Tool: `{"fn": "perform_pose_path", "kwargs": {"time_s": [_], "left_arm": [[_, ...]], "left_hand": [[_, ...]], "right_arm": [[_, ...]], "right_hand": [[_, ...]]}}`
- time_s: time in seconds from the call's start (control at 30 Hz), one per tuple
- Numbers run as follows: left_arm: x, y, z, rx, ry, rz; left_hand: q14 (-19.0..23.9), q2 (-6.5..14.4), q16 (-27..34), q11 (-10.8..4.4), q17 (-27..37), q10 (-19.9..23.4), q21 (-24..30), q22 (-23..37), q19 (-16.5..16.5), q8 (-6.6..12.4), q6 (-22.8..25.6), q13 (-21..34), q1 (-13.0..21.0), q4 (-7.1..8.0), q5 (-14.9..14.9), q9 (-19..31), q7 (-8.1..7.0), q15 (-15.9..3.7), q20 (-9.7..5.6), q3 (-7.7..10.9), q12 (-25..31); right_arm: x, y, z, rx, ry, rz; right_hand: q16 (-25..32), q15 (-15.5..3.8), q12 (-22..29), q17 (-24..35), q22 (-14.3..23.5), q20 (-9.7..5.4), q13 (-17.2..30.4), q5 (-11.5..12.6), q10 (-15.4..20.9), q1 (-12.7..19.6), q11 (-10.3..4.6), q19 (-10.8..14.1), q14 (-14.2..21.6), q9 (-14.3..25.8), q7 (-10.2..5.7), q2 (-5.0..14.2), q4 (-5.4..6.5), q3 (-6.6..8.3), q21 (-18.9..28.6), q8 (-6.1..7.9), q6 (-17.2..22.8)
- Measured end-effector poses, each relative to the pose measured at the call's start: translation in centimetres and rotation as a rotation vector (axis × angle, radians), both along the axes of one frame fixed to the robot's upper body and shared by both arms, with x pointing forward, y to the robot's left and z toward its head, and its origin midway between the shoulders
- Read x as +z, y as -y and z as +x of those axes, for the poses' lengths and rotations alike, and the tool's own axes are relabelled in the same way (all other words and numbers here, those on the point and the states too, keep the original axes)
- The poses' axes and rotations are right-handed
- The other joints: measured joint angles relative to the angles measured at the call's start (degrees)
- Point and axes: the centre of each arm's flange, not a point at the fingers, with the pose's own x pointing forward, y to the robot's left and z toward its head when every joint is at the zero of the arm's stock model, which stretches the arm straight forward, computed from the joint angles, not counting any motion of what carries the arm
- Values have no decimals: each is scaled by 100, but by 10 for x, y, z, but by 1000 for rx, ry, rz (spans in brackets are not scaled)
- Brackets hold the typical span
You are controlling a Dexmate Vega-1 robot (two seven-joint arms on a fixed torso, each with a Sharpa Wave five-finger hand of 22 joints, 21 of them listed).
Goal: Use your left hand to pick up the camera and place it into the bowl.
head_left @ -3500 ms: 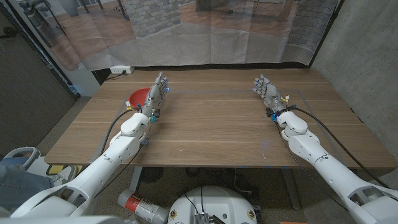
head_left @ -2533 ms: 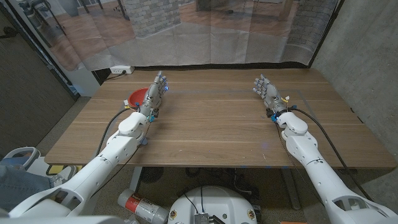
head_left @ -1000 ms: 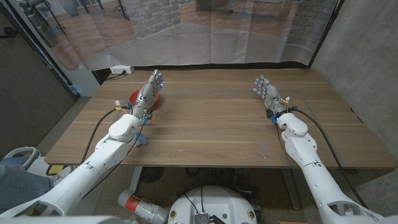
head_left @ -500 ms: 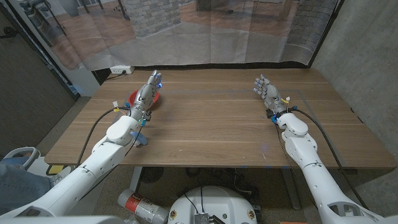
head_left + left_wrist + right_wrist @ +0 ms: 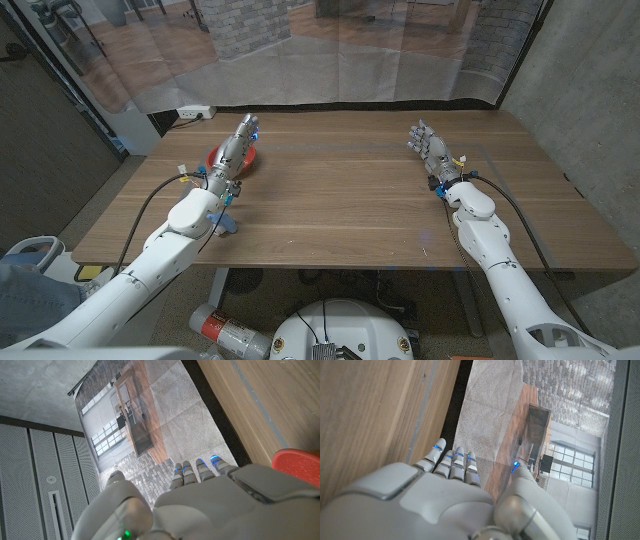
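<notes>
A red bowl (image 5: 214,157) stands at the far left of the wooden table (image 5: 340,195). My left hand (image 5: 238,146) reaches over it with straight, spread fingers and holds nothing; it covers most of the bowl, so the bowl's inside is hidden. In the left wrist view the bowl's red rim (image 5: 300,462) peeks out beside the back of the left hand (image 5: 200,505). My right hand (image 5: 430,150) stands at the far right of the table, fingers extended and apart, with nothing in it. The right wrist view looks along the right hand (image 5: 445,500) past the table's far edge.
A curtain printed with a room scene hangs just behind the table's far edge. A white power strip (image 5: 195,112) lies on the table at the left far corner. Bare wood stretches between the two hands.
My left arm has shifted left and its hand has reached farther forward over the red bowl. The right hand has stayed where it was.
</notes>
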Motion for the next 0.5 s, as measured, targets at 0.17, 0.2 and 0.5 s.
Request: {"fn": "perform_pose_path", "kwargs": {"time_s": [0.17,0.2,0.5], "left_arm": [[-2,-3,-4,4,9,-1],[-3,-3,-5,4,13,-1],[-9,-7,-12,8,23,0]], "left_hand": [[0,0,0,0,0,0,0,0,33,0,0,0,0,0,0,0,0,0,-33,0,0],[13,0,0,0,0,0,0,0,33,0,0,0,0,0,0,0,0,-13,-33,0,0],[32,30,0,-32,0,32,-22,0,33,0,31,0,31,-15,0,0,-31,-32,-33,-15,0]], "right_arm": [[1,-1,0,0,2,-2],[2,-1,0,-1,2,-2],[4,-3,1,-1,6,-4]], "right_hand": [[0,-21,0,-10,0,0,0,0,0,0,0,0,21,0,0,0,0,0,0,0,0],[0,-21,0,-14,0,0,0,0,0,0,0,0,21,0,0,0,0,0,-12,0,0],[0,-21,0,2,0,1,0,0,0,0,0,-1,21,0,0,0,0,0,-22,0,0]]}}
